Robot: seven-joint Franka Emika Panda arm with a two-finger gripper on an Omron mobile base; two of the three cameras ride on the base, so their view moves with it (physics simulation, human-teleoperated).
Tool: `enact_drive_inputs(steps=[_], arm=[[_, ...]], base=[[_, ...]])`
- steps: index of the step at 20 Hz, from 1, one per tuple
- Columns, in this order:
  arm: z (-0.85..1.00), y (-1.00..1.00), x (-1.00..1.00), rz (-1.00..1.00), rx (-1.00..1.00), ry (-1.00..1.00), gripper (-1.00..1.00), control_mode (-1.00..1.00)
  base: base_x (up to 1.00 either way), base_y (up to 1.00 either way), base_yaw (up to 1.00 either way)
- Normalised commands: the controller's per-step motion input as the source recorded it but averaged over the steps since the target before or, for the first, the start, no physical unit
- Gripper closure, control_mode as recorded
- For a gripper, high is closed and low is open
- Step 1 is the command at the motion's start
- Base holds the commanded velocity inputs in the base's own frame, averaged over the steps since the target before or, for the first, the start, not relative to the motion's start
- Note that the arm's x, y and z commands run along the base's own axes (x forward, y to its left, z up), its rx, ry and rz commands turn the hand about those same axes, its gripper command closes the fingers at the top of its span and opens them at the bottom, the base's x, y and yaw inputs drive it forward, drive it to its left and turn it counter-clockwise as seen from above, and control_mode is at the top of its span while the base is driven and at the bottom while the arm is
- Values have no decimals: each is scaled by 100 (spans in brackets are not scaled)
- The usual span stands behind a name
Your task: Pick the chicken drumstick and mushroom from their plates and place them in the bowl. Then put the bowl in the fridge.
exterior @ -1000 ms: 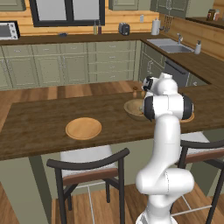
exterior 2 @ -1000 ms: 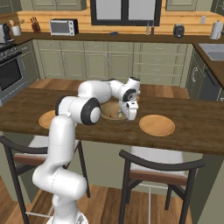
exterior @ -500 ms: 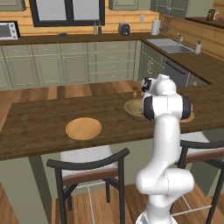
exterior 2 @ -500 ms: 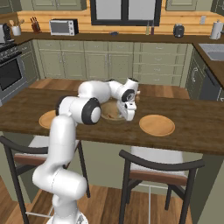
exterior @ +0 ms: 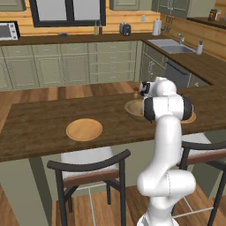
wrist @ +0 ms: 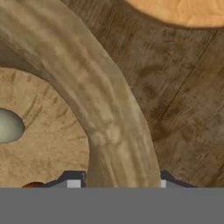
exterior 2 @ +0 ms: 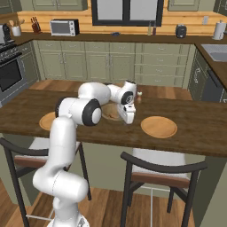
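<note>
The tan-brown bowl [wrist: 109,113] sits on the dark wooden counter between two flat plates [exterior 2: 158,126] [exterior 2: 46,120]. My gripper [wrist: 120,183] straddles the bowl's near rim, one fingertip inside the wall and one outside, both pressed against it. Inside the bowl lies the pale round mushroom [wrist: 8,126]. An orange-red sliver at the lower left edge of the hand view looks like the chicken drumstick [wrist: 33,185]. In the right base view the gripper [exterior 2: 128,116] points down at the bowl [exterior 2: 111,111]. The fridge is out of view.
Two dark bar stools [exterior 2: 159,170] [exterior: 88,167] stand at the counter's near edge. A small pale object [exterior 2: 139,94] stands just behind the bowl. Green-grey cabinets and a microwave [exterior 2: 62,27] line the far wall; a sink is in the right-hand counter.
The jaws have closed from wide open onto the bowl's rim. The arm and the bowl have hardly moved.
</note>
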Motion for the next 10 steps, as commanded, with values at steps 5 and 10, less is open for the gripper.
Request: enact_drive_inputs(steps=[5,10], arm=[[98,24,-90,0,-1,-12,100,-100],[100,44,-100,0,-1,-29,100,-100]], base=[[0,0,0],[0,0,0]])
